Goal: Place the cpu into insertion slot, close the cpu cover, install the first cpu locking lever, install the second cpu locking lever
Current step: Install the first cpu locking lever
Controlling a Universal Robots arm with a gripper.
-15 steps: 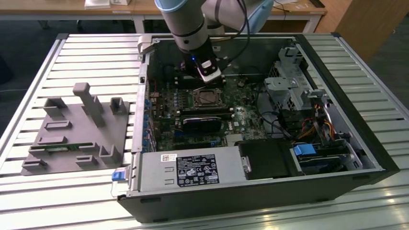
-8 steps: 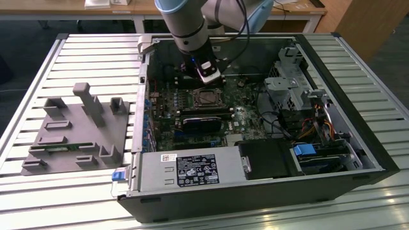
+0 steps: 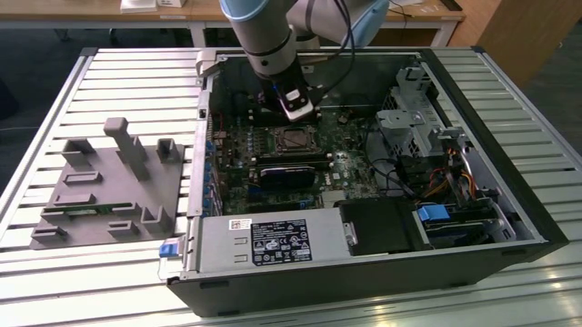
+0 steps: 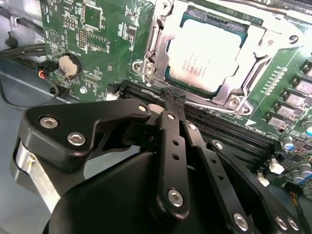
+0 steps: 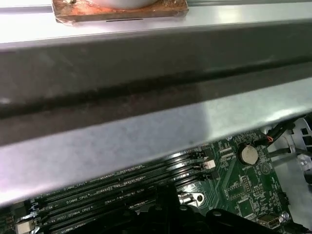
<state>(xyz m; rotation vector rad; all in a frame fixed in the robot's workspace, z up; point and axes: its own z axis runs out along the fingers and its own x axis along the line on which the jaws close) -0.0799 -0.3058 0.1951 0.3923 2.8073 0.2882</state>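
Claw by memory slots, cpu under cpu cover.

The pale blue and grey robot arm points steeply down, far centre, its black gripper pinched together, fingertips meeting.

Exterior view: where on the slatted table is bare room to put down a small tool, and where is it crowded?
Free: table slats between the grey fixture and the near edge, and slats behind the fixture. Crowded: inside the computer case, where the arm reaches in near the cpu.
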